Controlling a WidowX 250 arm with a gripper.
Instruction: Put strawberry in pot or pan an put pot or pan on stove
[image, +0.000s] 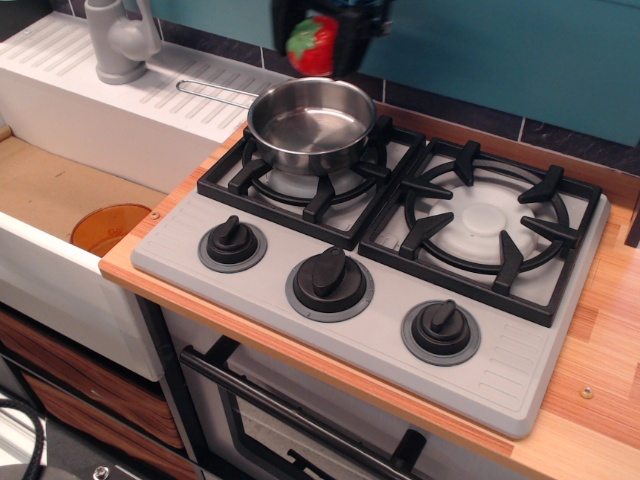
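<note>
- We see the claw (318, 38) at the top edge of the view, mostly cut off; only dark lower parts show.
- We read the claw as clamped on the strawberry (312, 45), which hangs in the air with its green cap facing left.
- The strawberry is above and just beyond the far rim of the pot (311, 124), touching neither the pot nor the stove (380, 300).
- The pot sits upright on the left burner (305, 178), toward its far side. Its bowl is bare inside.
- The pot's wire loop handle (213, 93) points left and far, reaching over the white sink unit (120, 120).
- The right burner (485, 225) carries nothing on its black grate.
- Three black knobs run along the near side of the stove: left knob (232, 243), middle knob (329, 280), right knob (441, 329).
- The stove rests on a wooden table (610, 330).
- A grey tap (118, 38) stands at the far left on the sink unit.
- An orange round object (110, 228) lies in the recess at left, below the level of the table.
</note>
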